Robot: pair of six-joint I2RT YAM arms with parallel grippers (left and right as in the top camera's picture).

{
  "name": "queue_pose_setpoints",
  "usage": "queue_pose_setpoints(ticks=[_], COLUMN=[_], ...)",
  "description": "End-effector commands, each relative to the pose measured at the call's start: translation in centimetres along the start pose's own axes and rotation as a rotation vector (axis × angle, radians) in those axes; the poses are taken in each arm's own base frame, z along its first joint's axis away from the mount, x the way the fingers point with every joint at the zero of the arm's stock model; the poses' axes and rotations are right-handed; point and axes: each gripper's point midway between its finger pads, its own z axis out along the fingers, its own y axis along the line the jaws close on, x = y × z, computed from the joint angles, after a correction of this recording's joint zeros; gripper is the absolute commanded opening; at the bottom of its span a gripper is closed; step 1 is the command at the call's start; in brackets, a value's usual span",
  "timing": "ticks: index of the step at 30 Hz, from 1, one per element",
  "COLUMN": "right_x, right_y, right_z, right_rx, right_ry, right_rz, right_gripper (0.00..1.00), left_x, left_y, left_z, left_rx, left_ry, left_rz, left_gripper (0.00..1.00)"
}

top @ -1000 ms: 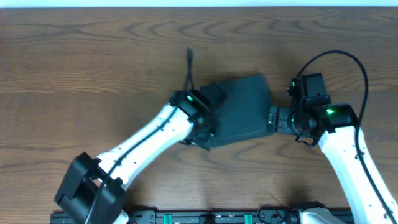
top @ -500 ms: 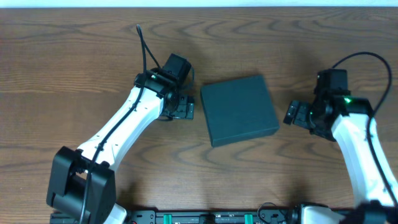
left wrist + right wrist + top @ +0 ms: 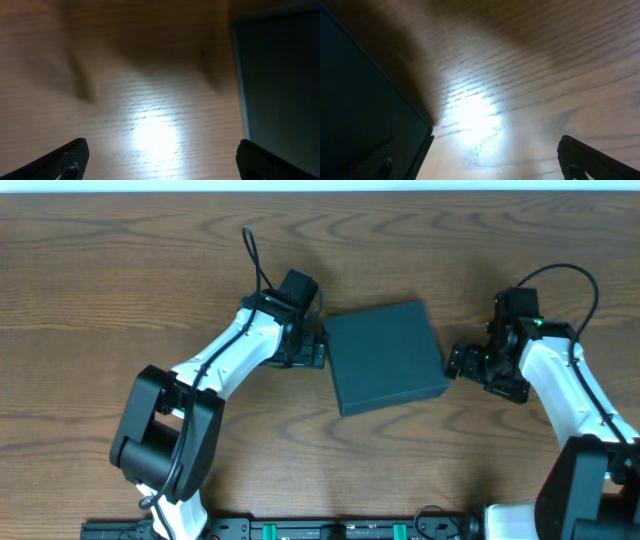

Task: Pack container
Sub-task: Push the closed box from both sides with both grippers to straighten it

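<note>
Overhead: bent arms (image 3: 235, 350) beside container (image 3: 385, 358)

Container (image 3: 385, 358) lies flat on the table (image 3: 120, 280), near its middle. Left gripper (image 3: 314, 346) stands just beside the container's left edge. Right gripper (image 3: 456, 363) stands just beside its right edge.

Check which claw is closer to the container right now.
Cannot tell left from right here. The left claw is open against the container's left edge, and the right claw is open against its right edge.
</note>
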Motion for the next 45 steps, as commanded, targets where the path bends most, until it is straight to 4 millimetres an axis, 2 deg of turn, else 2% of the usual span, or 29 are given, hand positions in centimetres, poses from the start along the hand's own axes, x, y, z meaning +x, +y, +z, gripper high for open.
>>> queue_pose_setpoints(ticks=[1, 5, 9, 14, 19, 23, 27, 36, 41, 45], right_x=[0.9, 1.8, 2.6, 3.3, 3.3, 2.8, 2.7, 1.6, 0.8, 0.1], right_y=[0.8, 1.6, 3.4, 6.0, 7.6, 7.9, 7.9, 8.5, 8.1, 7.3], right_z=[0.0, 0.1, 0.1, 0.1, 0.1, 0.1, 0.1, 0.0, 0.0, 0.0], right_rx=[-0.053, -0.088, -0.118, -0.132, -0.145, -0.155, -0.156, -0.173, -0.162, -0.158], right_ry=[0.042, 0.075, 0.089, 0.074, 0.044, 0.023, 0.021, -0.027, -0.052, -0.063], right_rz=[-0.025, -0.036, -0.086, -0.178, -0.207, -0.205, -0.206, -0.21, -0.195, -0.165], right_gripper=[0.99, 0.99, 0.99, 0.99, 0.99, 0.99, 0.99, 0.99, 0.99, 0.99], left_x=[-0.2, -1.1, -1.4, -1.4, -0.9, -0.4, -0.2, 0.9, 1.1, 2.4], left_y=[-0.7, -1.9, -2.0, -0.5, 2.1, 3.3, 3.3, 1.9, 5.0, 5.5], left_z=[0.3, 0.2, 0.0, 0.0, -0.2, -0.3, -0.3, -0.9, -1.8, -2.4], left_rx=[0.046, 0.106, 0.109, 0.094, 0.067, 0.054, 0.052, 0.096, -0.037, -0.059], left_ry=[0.001, -0.027, -0.037, -0.02, 0.024, 0.052, 0.059, 0.097, 0.081, 0.128], left_rz=[-0.005, 0.002, 0.006, -0.031, -0.097, -0.127, -0.13, -0.115, -0.143, -0.142], left_gripper=[0.95, 0.95, 0.95, 0.95, 0.95, 0.95, 0.95, 0.95, 0.95, 0.95])
